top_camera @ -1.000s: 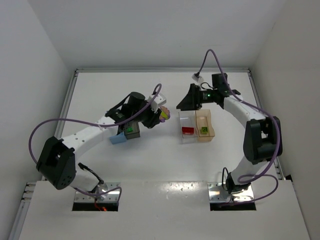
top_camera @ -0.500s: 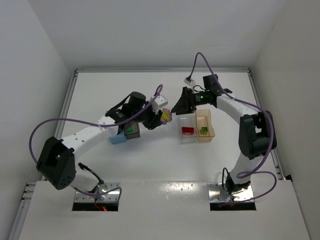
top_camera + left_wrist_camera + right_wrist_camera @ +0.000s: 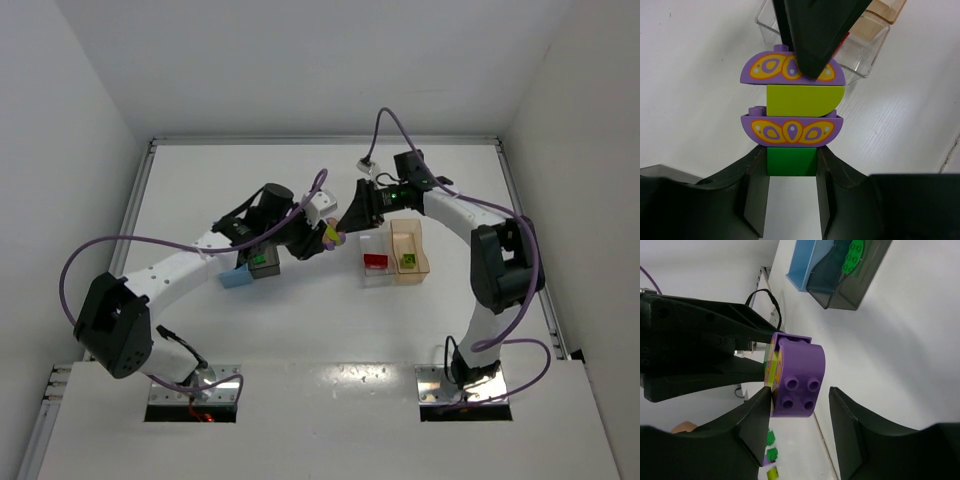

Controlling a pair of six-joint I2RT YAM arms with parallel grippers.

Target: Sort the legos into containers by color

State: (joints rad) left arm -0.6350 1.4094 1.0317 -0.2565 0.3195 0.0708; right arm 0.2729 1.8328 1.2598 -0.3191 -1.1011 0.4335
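My left gripper (image 3: pixel 791 170) is shut on a green brick (image 3: pixel 791 161), the base of a stack held above the table. Above it sit a purple patterned brick (image 3: pixel 791 131), a yellow-green brick (image 3: pixel 802 100) and a top purple brick (image 3: pixel 765 70). My right gripper (image 3: pixel 800 410) is open around that top purple brick (image 3: pixel 797 377); one finger (image 3: pixel 752 425) touches it and the other stands apart. In the top view the stack (image 3: pixel 330 233) is between both grippers. The clear bin (image 3: pixel 375 275) holds a red brick, the tan-orange bin (image 3: pixel 422 252) a green one, the dark grey bin (image 3: pixel 264 270) a green one.
The light blue bin (image 3: pixel 236 278) stands beside the dark grey bin under my left arm. The clear and tan-orange bins stand side by side right of the stack. A few loose green and yellow-green bricks (image 3: pixel 771 455) lie on the table in the right wrist view.
My right gripper has moved slightly left from close beside the stack and now brackets its top purple brick. My left gripper has held the stack nearly still.
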